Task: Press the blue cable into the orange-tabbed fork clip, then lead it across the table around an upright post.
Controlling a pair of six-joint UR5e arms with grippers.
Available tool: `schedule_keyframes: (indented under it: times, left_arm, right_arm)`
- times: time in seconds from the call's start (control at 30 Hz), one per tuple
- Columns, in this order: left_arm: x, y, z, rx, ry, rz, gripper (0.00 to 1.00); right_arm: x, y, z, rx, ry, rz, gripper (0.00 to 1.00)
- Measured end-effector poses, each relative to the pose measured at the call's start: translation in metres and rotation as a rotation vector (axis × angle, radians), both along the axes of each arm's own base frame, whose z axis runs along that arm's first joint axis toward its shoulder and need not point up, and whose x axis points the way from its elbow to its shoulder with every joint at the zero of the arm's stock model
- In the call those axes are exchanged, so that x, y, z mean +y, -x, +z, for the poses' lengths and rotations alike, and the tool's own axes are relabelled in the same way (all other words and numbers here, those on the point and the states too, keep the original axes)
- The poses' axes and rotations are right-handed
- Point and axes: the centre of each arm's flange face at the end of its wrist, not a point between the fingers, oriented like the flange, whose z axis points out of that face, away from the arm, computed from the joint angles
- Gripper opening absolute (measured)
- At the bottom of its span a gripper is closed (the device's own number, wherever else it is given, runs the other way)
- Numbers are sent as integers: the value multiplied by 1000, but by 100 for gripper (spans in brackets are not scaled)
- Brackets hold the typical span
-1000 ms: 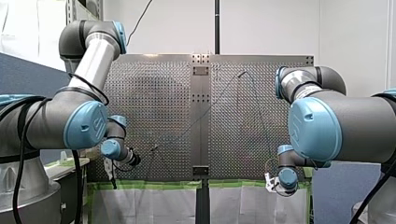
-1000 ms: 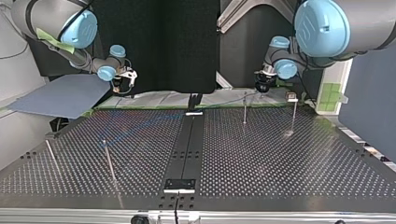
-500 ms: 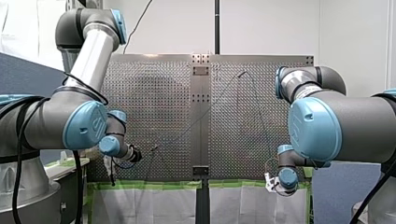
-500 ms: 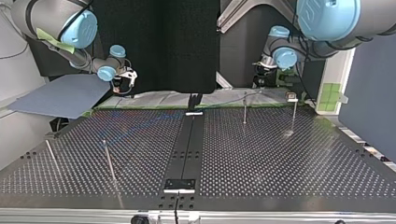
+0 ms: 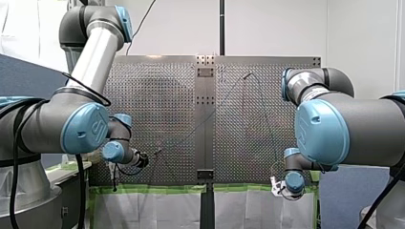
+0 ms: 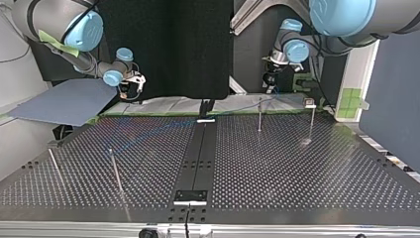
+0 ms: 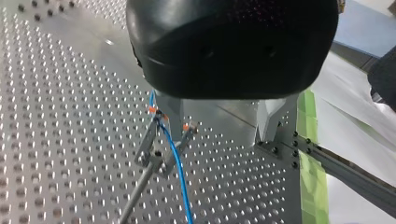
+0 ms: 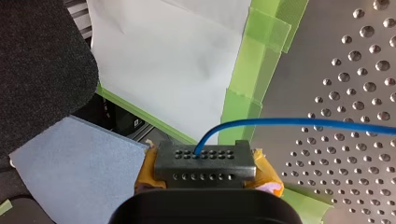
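Observation:
The blue cable (image 7: 176,165) runs through the orange-tabbed fork clip (image 7: 161,122), which stands on a thin post just beside one metal finger of my left gripper (image 7: 219,130). That gripper hangs open over the clip, with nothing between its fingers. In the top view my left gripper (image 6: 270,82) hovers above and behind the clip's post (image 6: 259,115). My right gripper (image 8: 204,155), with yellow pads, is shut on the blue cable (image 8: 299,123) at the table's taped edge; in the top view my right gripper (image 6: 130,87) is at the far left.
More upright posts stand on the perforated table (image 6: 277,163): one (image 6: 312,123) near the clip and two (image 6: 116,171) (image 6: 54,166) at the top view's near left. Green tape (image 8: 261,60) and white sheeting line the edge. A blue-grey panel (image 6: 64,101) lies beside the table.
In the top view my left gripper has risen from the clip's post and drifted toward the view's left. My right arm has not moved.

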Motion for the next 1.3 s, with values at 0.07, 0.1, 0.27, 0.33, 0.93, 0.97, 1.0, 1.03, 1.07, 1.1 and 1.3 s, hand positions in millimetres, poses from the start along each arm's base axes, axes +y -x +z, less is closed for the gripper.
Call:
schedule_keyframes:
  times: [0.07,0.1,0.27,0.33,0.93,0.97,1.0,1.03,1.07,1.1,1.3]
  left_arm:
    - [-4,-1,1,-23,-18,-17,78]
    - [-6,-1,2,-33,-26,-23,78]
    - [-13,-4,4,-79,-35,-42,83]
    - [-15,-6,6,-98,-32,-43,86]
    - [-9,-6,5,-103,-122,32,100]
    - [-9,-6,5,-103,-123,33,100]
    - [-9,-6,5,-103,-123,34,100]
    - [-9,-6,5,-102,-123,35,100]
    - [-9,-6,5,-102,-123,35,100]
    - [-9,-5,5,-101,-123,35,100]
    - [-9,-5,5,-100,-123,36,100]
  right_arm:
    - [0,0,0,-1,0,2,0]
    - [0,0,0,-1,0,2,0]
    - [0,-1,0,-2,0,5,0]
    - [0,-1,0,-3,0,6,0]
    - [0,-1,0,-6,-2,11,0]
    - [0,-2,0,-6,-2,12,0]
    - [0,-2,0,-7,-2,13,0]
    - [0,-2,0,-7,-3,14,0]
    - [0,-2,0,-8,-3,15,0]
    - [0,-2,0,-8,-3,15,0]
    - [0,-3,0,-10,-3,19,0]
